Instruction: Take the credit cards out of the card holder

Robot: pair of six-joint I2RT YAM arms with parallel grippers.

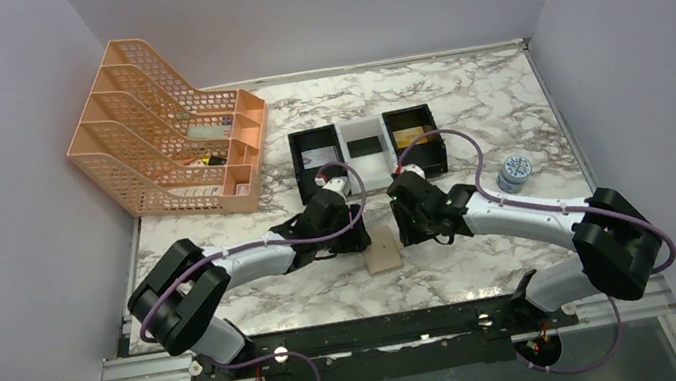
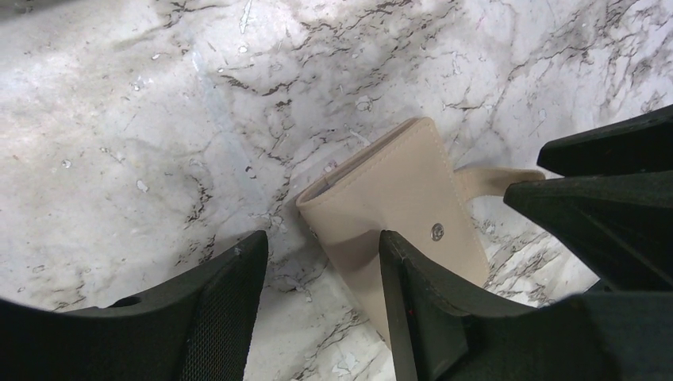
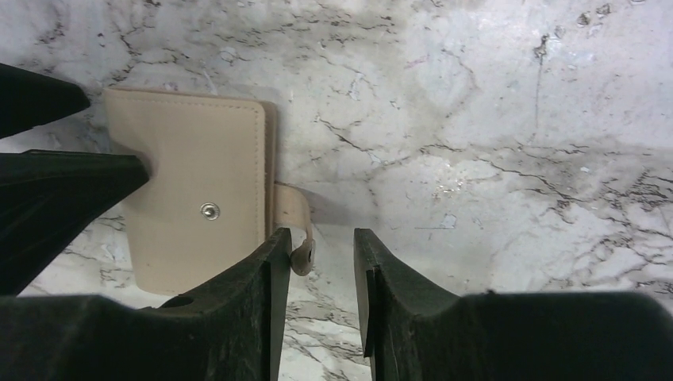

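The card holder lies flat and closed on the marble table, in the near middle, between the two grippers. Its snap strap is undone and sticks out to one side. The left gripper has its jaws spread wide, with one finger over the holder's edge. The right gripper has its jaws a little apart, holding nothing, and the strap's end is just beside one fingertip. Behind them stand a row of trays and an orange file rack.
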